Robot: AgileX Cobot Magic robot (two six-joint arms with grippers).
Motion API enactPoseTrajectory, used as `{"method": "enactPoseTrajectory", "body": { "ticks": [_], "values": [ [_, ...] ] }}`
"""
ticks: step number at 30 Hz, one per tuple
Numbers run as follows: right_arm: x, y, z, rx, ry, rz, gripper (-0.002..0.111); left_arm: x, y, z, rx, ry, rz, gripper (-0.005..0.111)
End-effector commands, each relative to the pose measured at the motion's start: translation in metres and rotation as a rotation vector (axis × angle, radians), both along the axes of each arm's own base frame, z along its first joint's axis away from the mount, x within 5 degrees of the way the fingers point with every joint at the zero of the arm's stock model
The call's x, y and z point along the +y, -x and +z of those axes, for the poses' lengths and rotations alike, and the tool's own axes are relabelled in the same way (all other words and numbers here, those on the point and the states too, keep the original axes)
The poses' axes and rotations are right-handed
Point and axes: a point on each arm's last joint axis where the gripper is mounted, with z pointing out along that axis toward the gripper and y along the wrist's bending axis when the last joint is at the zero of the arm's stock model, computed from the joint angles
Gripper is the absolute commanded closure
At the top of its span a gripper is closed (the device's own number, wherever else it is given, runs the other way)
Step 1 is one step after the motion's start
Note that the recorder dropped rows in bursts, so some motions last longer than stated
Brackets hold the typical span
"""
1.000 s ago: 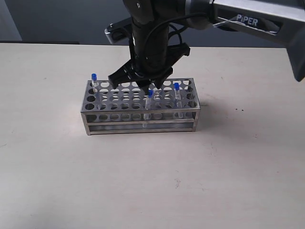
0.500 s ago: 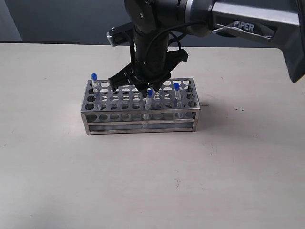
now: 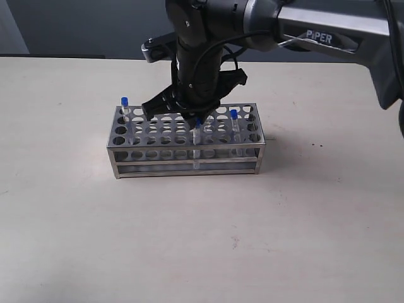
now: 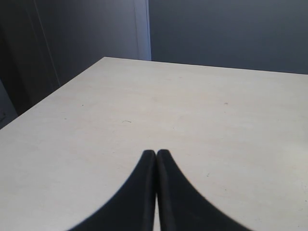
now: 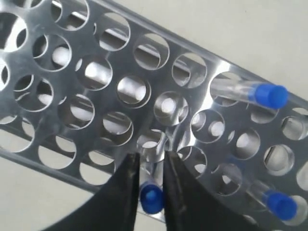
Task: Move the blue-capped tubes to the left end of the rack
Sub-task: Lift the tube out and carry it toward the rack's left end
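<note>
- Your right gripper (image 5: pixel 151 159) has its jaws clamped on the middle tube (image 5: pixel 151 198): one dark finger presses on either side of the clear wall just below the blue cap.
- From the exterior view that right gripper (image 3: pixel 193 117) hangs straight down over the rack (image 3: pixel 151 154), and the middle tube (image 3: pixel 196 134) is upright with its lower part inside the rack, a little right of the rack's centre. You cannot tell which row it is in.
- Close to the grip, the right wrist view shows two more blue caps off to one side of the jaws: a first neighbour (image 5: pixel 262 94) and a second neighbour (image 5: pixel 279 204), each in its own hole of the rack (image 5: pixel 114 72).
- Further out, the right-hand tube (image 3: pixel 233 120) stands near the rack's right end, apart from the jaws.
- The left-end tube (image 3: pixel 125 104) stands in the back corner hole at the rack's left end, well apart from the gripper.
- The rack sits on the pale tabletop (image 3: pixel 189 240), long side towards the camera.
- The black right arm (image 3: pixel 322 35), lettered PIPER, reaches in from the upper right.
- Your left gripper (image 4: pixel 156 155) is away from the rack; its jaws are pressed together on nothing, above bare tabletop (image 4: pixel 192 110).
</note>
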Motion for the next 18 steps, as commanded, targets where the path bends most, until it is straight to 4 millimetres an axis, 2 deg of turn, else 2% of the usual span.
{"method": "enactPoseTrajectory", "body": {
  "ticks": [1,6,9,13,18],
  "values": [
    [-0.002,0.004,0.033,-0.097,-0.071,0.03,0.108,0.0,-0.001,0.0,-0.006,0.006,-0.006,0.106],
    [-0.004,0.01,0.076,-0.219,-0.201,0.051,0.108,0.0,-0.001,0.0,-0.006,0.006,-0.006,0.106],
    [-0.003,0.011,0.091,-0.273,-0.271,0.073,0.108,0.0,-0.001,0.0,-0.006,0.006,-0.006,0.106],
    [0.0,0.011,0.096,-0.303,-0.318,0.091,0.109,0.0,-0.001,0.0,-0.006,0.006,-0.006,0.106],
    [0.013,0.009,0.091,-0.318,-0.39,0.191,0.109,0.0,-0.001,0.0,-0.006,0.006,-0.006,0.106]
  ]
}}
